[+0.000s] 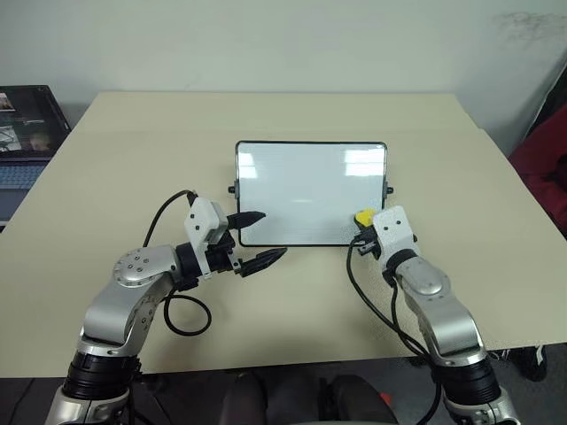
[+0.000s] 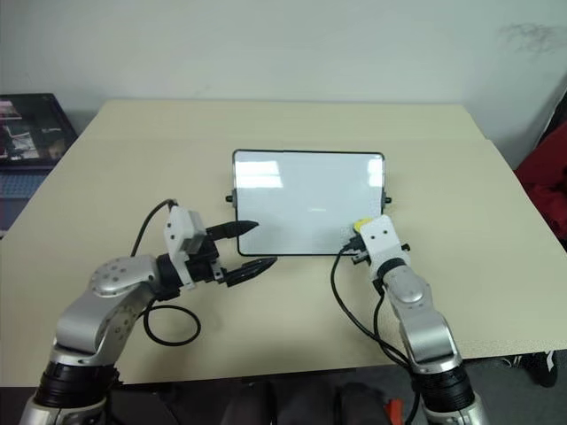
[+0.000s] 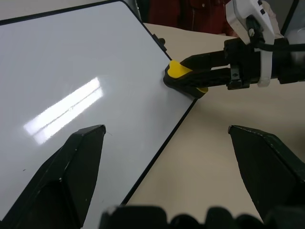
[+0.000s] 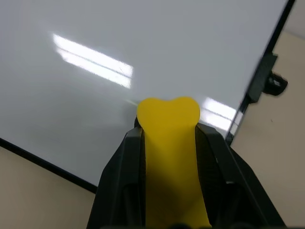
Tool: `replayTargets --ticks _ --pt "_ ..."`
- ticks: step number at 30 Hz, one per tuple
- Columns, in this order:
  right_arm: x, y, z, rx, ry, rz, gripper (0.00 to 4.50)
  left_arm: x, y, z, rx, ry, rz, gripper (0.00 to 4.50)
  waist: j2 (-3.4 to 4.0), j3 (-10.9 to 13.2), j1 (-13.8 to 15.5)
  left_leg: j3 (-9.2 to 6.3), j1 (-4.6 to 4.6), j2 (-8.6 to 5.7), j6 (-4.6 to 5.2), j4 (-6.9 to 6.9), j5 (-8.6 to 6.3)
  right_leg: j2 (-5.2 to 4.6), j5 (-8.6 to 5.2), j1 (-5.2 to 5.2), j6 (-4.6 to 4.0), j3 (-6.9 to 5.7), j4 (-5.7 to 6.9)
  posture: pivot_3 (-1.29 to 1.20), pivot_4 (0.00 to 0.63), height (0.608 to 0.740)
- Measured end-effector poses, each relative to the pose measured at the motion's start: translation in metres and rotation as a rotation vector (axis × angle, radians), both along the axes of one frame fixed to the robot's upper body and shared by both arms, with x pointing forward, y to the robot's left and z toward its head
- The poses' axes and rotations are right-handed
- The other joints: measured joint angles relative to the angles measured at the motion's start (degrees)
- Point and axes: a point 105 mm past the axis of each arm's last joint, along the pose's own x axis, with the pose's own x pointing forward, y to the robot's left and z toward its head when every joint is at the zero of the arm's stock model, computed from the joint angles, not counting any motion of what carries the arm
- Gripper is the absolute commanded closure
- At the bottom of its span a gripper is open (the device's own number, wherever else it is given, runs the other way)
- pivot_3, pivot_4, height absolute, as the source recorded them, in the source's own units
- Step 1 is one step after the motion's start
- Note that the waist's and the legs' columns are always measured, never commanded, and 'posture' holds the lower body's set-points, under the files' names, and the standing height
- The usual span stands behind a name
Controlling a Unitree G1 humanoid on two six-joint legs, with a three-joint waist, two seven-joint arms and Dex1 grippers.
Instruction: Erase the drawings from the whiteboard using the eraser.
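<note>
While clamped between the fingers of the right claw (image 4: pixel 169 191), eraser (image 4: pixel 169 143) pressed at the near right corner of the whiteboard (image 1: pixel 301 190), likely so the black underside meets the glossy face for wiping. Left claw (image 1: pixel 257 237) spread wide and empty, one finger over the board's near left corner and the other over bare table (image 1: pixel 266 111), perhaps poised to steady the frame. No drawings made out on the white surface, which stands tilted mid-table, nearer the far edge.
</note>
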Motion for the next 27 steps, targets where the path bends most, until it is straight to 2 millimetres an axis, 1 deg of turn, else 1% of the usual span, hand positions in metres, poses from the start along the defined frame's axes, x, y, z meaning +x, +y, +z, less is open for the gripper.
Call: replayTargets --ticks 2,4,5,6,8,11,13,15,17,22,27 --pt "0.005 0.001 0.033 -0.015 -0.087 0.017 3.4 0.0 0.0 0.0 0.0 0.0 0.0 0.0 0.06 0.04 0.07 -0.02 -0.36 -0.01 -0.01 0.01 0.01 0.09 0.06 -0.34 -0.1 -0.06 0.02 0.0 0.15 0.74" --pt "0.009 -0.001 0.059 -0.02 -0.162 0.014 3.4 0.0 0.0 0.0 0.0 0.0 0.0 0.0 0.06 0.04 0.36 -0.02 -0.46 -0.01 -0.02 -0.01 0.0 0.13 0.06 -0.4 -0.1 -0.1 -0.08 0.0 0.15 0.74" --pt "0.011 0.0 0.066 -0.021 -0.185 0.016 3.4 0.0 0.0 0.0 0.0 0.0 0.0 0.0 0.05 0.03 0.53 -0.01 -0.47 -0.01 -0.03 -0.09 0.0 0.13 0.06 -0.39 -0.09 -0.12 -0.23 0.0 0.15 0.74" --pt "0.013 0.002 0.069 -0.023 -0.192 0.021 3.4 0.0 0.0 0.0 0.0 0.0 0.001 0.0 0.06 0.03 0.64 0.0 -0.48 0.0 -0.03 -0.16 0.0 0.14 0.06 -0.39 -0.1 -0.11 -0.35 0.0 0.15 0.74" --pt "0.024 0.005 0.07 -0.028 -0.19 0.025 3.4 0.0 0.0 0.0 -0.001 -0.001 -0.001 0.0 0.06 0.03 0.7 0.06 -0.51 -0.03 -0.04 -0.2 -0.01 0.13 0.06 -0.4 -0.1 -0.07 -0.47 0.0 0.15 0.74" --pt "0.043 0.007 0.064 -0.037 -0.191 0.014 3.41 0.001 -0.001 0.001 -0.001 -0.003 -0.003 0.0 0.06 0.03 0.96 0.07 -0.52 -0.06 -0.03 -0.23 -0.01 0.1 0.06 -0.35 -0.1 -0.1 -0.58 0.0 0.15 0.74" --pt "0.047 0.011 0.058 -0.031 -0.195 0.028 3.41 0.001 -0.001 0.001 -0.001 -0.003 -0.002 0.0 0.06 0.03 1.09 0.07 -0.51 -0.05 -0.03 -0.26 -0.01 0.1 0.06 -0.35 -0.1 -0.1 -0.59 0.0 0.15 0.74" --pt "0.047 0.019 0.055 -0.026 -0.21 0.058 3.41 0.001 -0.001 0.001 -0.001 -0.003 -0.002 0.0 0.06 0.03 1.07 0.06 -0.51 -0.03 -0.04 -0.26 -0.01 0.1 0.06 -0.34 -0.1 -0.11 -0.58 0.0 0.15 0.74" --pt "0.043 0.025 0.047 -0.021 -0.209 0.091 3.41 0.001 -0.001 0.0 -0.001 -0.001 -0.001 0.0 0.06 0.03 1.1 0.05 -0.5 -0.02 -0.04 -0.25 -0.01 0.1 0.06 -0.3 -0.1 -0.16 -0.57 0.0 0.15 0.74" --pt "0.025 0.043 0.017 -0.024 -0.162 0.186 3.41 -0.001 0.001 -0.003 -0.001 0.012 0.006 0.0 0.04 0.02 1.06 0.02 -0.4 -0.02 -0.04 -0.2 -0.01 0.1 0.06 -0.22 -0.1 -0.17 -0.42 0.0 0.15 0.74" --pt "0.002 0.076 -0.014 -0.015 -0.061 0.333 3.41 -0.002 0.0 -0.003 0.0 0.008 0.002 0.0 0.05 0.03 1.08 0.0 -0.37 -0.01 -0.05 -0.12 0.01 0.1 0.06 -0.24 -0.1 -0.25 -0.13 0.0 0.15 0.74"
